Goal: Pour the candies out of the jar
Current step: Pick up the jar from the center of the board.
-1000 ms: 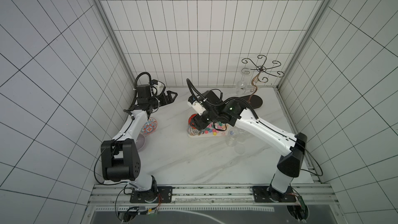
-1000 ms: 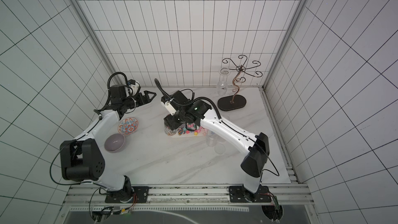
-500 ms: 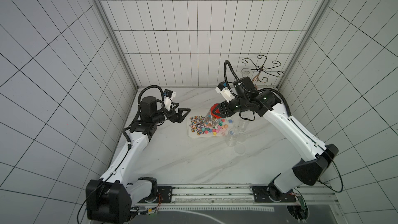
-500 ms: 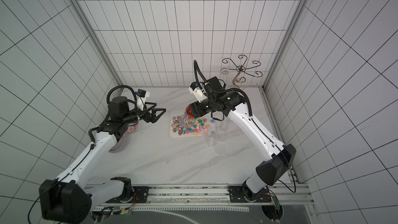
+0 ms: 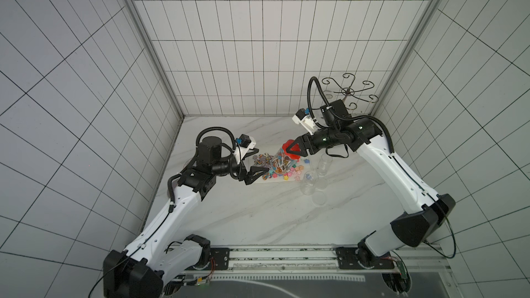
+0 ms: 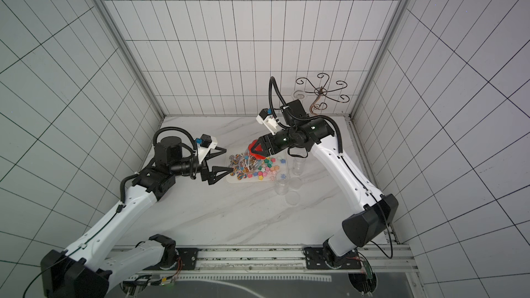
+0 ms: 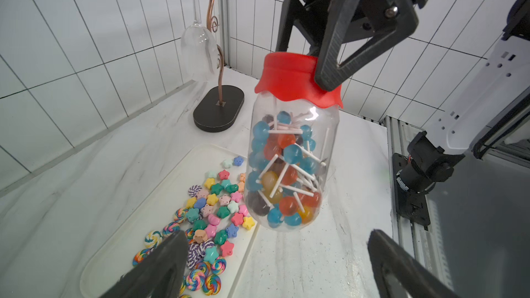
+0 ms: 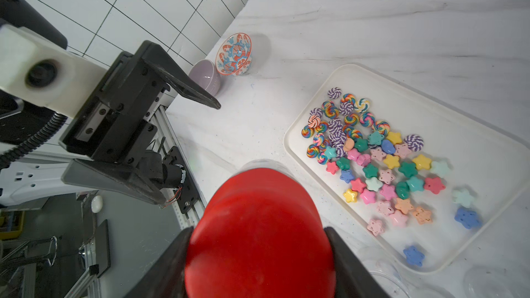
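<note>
Got the right gripper (image 8: 255, 233) clamped on the red lid (image 8: 258, 196) of the jar (image 7: 292, 167), one finger on each side of it. Lid on, by the way. Holds the jar lid-up and a bit tilted around the middle of the table, right by the near edge of the white tray (image 8: 473, 144). Can't tell about the bottom touching anything or not. Mostly full of ball lollipops (image 7: 289, 153) on white sticks: blue, orange, yellow, a few dark ones.

Plenty of candies (image 8: 387, 173) lying loose on the tray too. Swirly discs bunched at the left end, pastel and bright stars spread toward the right.

Seeing the left gripper (image 6: 229, 159) spread wide with nothing in it. Points at the jar from the left, tips just short of the plastic, no contact.

Spotted a few clear empty cups (image 5: 324, 164) huddled together just right of the tray. Far right corner: a curly metal stand (image 7: 219, 107) with a wine glass (image 7: 198, 50) hanging upside down from it. Over by the left wall: a patterned bowl (image 8: 233, 54) right next to a lilac bowl (image 8: 205, 77).
</note>
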You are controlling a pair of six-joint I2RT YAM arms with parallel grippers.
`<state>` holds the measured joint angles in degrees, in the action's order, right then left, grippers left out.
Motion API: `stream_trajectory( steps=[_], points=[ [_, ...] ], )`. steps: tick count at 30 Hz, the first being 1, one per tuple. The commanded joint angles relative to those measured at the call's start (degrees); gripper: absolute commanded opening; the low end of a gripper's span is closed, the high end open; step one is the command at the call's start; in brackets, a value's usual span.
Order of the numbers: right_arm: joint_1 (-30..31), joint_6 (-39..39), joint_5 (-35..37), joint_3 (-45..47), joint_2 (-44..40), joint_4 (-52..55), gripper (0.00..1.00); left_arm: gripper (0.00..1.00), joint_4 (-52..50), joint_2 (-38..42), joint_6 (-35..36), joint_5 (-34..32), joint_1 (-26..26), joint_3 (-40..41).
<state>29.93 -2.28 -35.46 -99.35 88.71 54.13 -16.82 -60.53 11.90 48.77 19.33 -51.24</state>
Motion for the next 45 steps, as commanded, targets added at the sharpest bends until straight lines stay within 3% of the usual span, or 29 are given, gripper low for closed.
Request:
stream_trajectory(
  steps=[1,30,45],
  points=[
    [-0.35,0.61,-5.75,0.76,-1.48,0.31,0.24,0.97,-0.58,-0.36,2.78,2.2,0.93,0.52],
    [-0.38,-3.91,-17.68,-0.77,0.05,-3.39,0.23,0.97,-1.46,-3.52,3.57,7.61,3.69,-2.46],
    [0.85,-6.94,-18.99,3.52,-1.5,-8.38,0.22,0.95,0.47,-4.24,1.77,7.4,3.89,-2.38]
  ],
)
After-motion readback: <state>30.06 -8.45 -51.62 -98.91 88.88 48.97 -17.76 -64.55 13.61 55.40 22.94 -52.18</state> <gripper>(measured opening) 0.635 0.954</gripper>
